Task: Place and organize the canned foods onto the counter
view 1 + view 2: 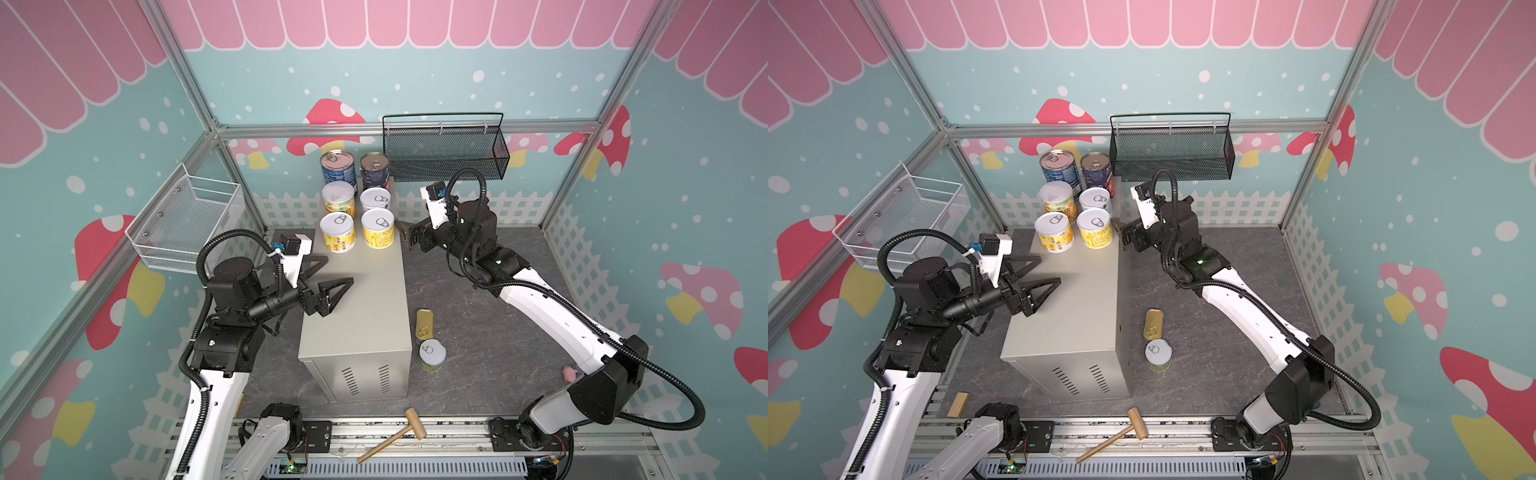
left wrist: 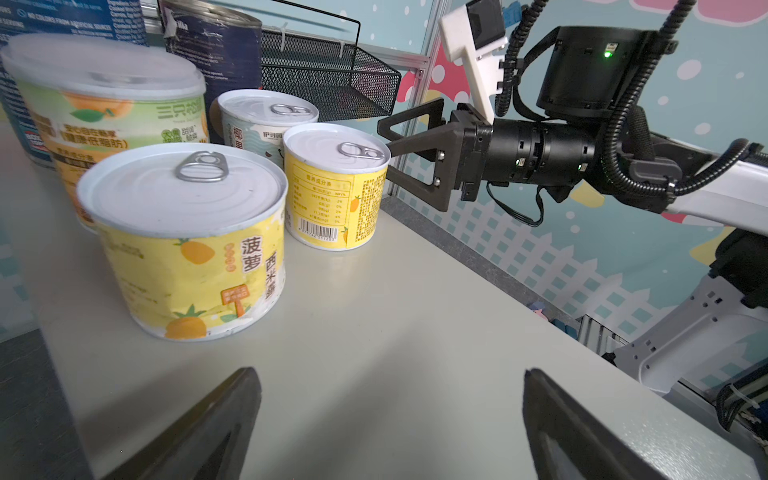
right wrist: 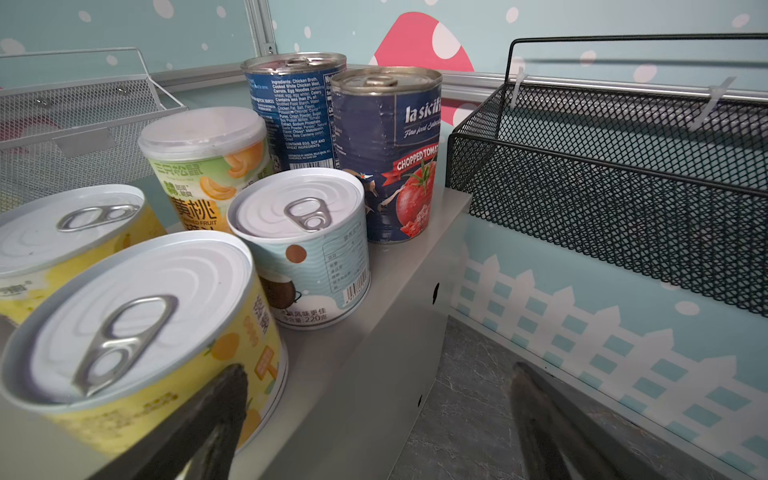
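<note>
beige-grey metal forms the counter [image 1: 365,307], a tall long box with a flat top and vent slits on its near end. at its far end six tins are stood upright in two files of three. a blue-labelled tin [image 1: 337,166] and a navy tomato tin [image 1: 375,168] are at the back. a green-and-orange can [image 1: 338,198] with a plastic lid is set beside a pale blue can [image 1: 375,199]. a left yellow can [image 1: 337,232] and a right yellow can [image 1: 378,230], both pull-tabbed, are nearest. a flat gold tin [image 1: 424,323] and a short silver-lidded can [image 1: 432,354] are seen on the dark floor [image 1: 498,332] just right of the counter. the left gripper [image 1: 338,270] is held wide open above the bare top. the right gripper [image 1: 405,237] is spread wide, empty, just beside the right yellow can.
</note>
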Controlling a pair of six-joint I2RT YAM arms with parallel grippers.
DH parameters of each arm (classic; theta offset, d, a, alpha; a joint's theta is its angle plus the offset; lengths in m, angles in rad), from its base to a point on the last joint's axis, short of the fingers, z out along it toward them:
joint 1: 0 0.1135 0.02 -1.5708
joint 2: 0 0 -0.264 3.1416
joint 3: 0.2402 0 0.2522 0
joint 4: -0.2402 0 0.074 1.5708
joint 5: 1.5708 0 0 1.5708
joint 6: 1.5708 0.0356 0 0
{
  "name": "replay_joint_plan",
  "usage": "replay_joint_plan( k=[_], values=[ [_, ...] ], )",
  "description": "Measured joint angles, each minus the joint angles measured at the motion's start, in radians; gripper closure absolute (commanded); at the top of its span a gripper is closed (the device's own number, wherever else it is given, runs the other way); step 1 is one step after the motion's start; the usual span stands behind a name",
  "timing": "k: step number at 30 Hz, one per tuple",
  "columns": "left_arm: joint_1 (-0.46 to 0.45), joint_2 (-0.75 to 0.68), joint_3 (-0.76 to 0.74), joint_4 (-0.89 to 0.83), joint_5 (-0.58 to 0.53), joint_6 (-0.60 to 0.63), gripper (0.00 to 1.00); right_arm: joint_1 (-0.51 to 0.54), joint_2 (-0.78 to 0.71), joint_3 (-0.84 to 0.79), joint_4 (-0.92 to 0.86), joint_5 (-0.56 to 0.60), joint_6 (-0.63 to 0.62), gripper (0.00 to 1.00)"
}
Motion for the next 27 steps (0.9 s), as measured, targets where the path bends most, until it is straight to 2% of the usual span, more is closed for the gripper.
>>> replay_joint_plan(
  k=[27],
  values=[
    [0.0,0.0,0.0,0.0,0.0,-0.003,0.01,0.0,-0.017,0.0,0.004,0.01,-0.001,0.01]
  ],
)
